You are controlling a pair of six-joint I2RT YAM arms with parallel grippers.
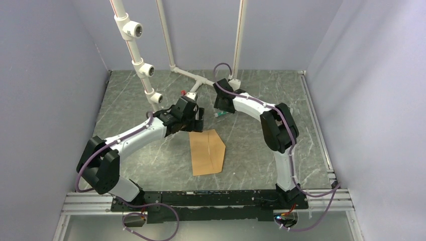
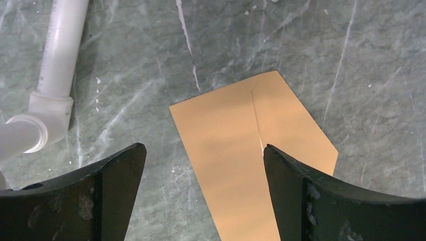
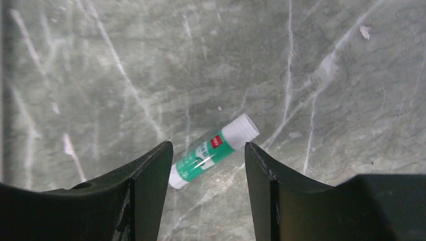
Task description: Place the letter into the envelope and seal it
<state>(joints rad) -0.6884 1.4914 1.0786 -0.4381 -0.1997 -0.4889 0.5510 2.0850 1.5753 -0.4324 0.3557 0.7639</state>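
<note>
The kraft-brown envelope (image 1: 207,151) lies flat mid-table, its pointed flap spread open to the right. In the left wrist view the envelope (image 2: 226,135) lies below and between my fingers, its flap crease running beside the right finger. My left gripper (image 1: 195,123) is open and empty above the envelope's far end, also in its own view (image 2: 203,150). My right gripper (image 1: 221,108) is open and empty over a green and white glue stick (image 3: 213,149) lying on the table, seen between the fingertips (image 3: 208,145). The peach letter is out of view.
A white PVC pipe frame (image 1: 145,70) stands at the back left and centre, with an elbow in the left wrist view (image 2: 45,115). A small red part (image 1: 184,93) sits near the pipe joint. Grey walls enclose the marble table (image 1: 261,165).
</note>
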